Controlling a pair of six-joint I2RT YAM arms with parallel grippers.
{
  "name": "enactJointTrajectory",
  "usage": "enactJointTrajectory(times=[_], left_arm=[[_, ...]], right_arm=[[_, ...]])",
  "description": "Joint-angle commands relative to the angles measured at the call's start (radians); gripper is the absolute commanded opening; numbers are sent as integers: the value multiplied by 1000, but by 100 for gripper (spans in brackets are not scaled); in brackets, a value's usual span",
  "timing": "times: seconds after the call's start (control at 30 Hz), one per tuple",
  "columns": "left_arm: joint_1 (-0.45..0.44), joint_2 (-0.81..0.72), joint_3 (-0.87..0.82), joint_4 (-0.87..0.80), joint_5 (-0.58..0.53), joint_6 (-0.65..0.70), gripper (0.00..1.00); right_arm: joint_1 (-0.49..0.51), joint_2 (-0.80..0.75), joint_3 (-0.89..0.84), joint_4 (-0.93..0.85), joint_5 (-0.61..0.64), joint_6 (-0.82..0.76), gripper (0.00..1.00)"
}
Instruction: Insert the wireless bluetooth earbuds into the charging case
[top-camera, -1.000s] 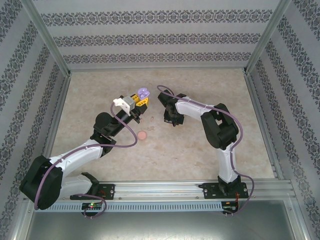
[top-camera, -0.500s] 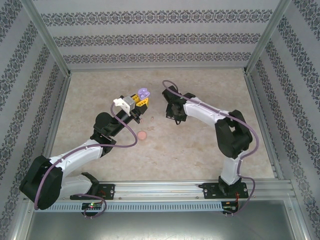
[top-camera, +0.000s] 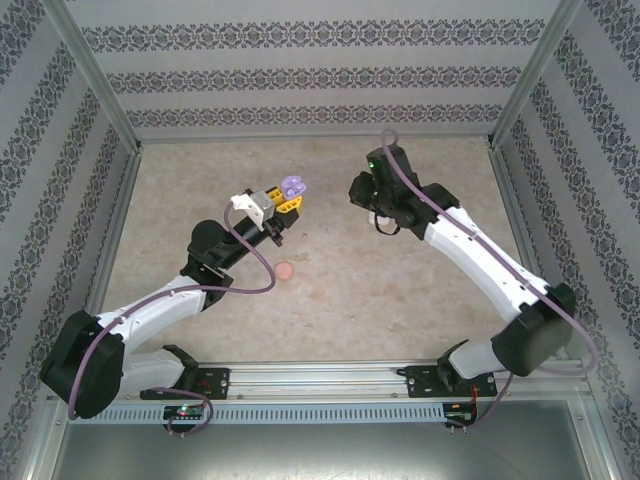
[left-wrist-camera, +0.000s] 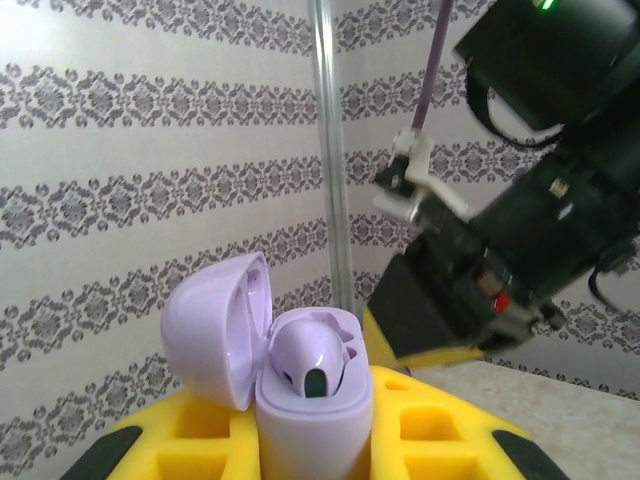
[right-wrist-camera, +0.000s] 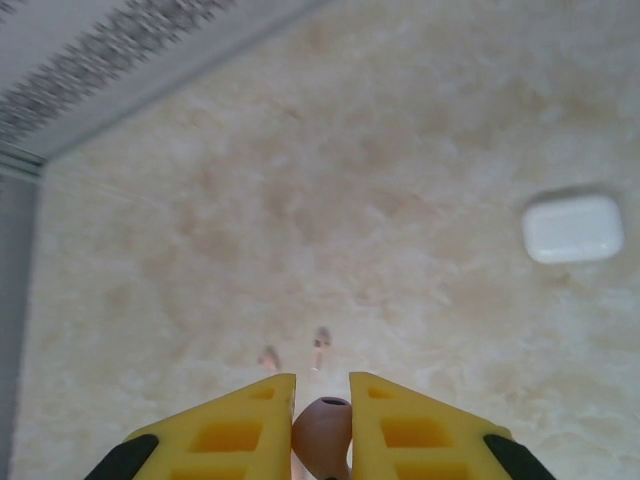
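1. Purple plastic is held in the left gripper (left-wrist-camera: 315, 445): the purple charging case (left-wrist-camera: 315, 405) is clamped upright between the yellow fingers. Its lid is swung open and one purple earbud (left-wrist-camera: 310, 362) is seated inside.
2. The right gripper (right-wrist-camera: 322, 398) is closed on what is taken to be a pinkish earbud (right-wrist-camera: 322, 430), pinched between its yellow pads and carried above the table (right-wrist-camera: 300, 200).
3. Over the last second the right arm has been unfolded. Its gripper was low over the table just beside the left gripper and has been swung up and away toward the far right. It is now well apart from the open case.
4. The left arm and its case have hardly been moved, and the pink case (top-camera: 287, 271) has been left where it lay, on the table near the left arm.
5. From this the pick is judged to be done and the insertion not yet begun, since the bud has been taken away from the open case rather than toward it.
6. A white case (right-wrist-camera: 573, 227) lies shut on the table, off to the right in the right wrist view.
7. By colour the carried bud is matched to the pink case, not the purple one. Which case it is meant for cannot be told.
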Motion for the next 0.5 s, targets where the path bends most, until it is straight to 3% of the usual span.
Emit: enactJointTrajectory(times=[0.0,0.47], left_arm=[[10,28,56,-9,79,35,0],[-26,229,210,2,185,93,0]], right_arm=[[-8,-63,56,47,-36,-27,19],[-2,-226,65,163,-113,-9,20]])
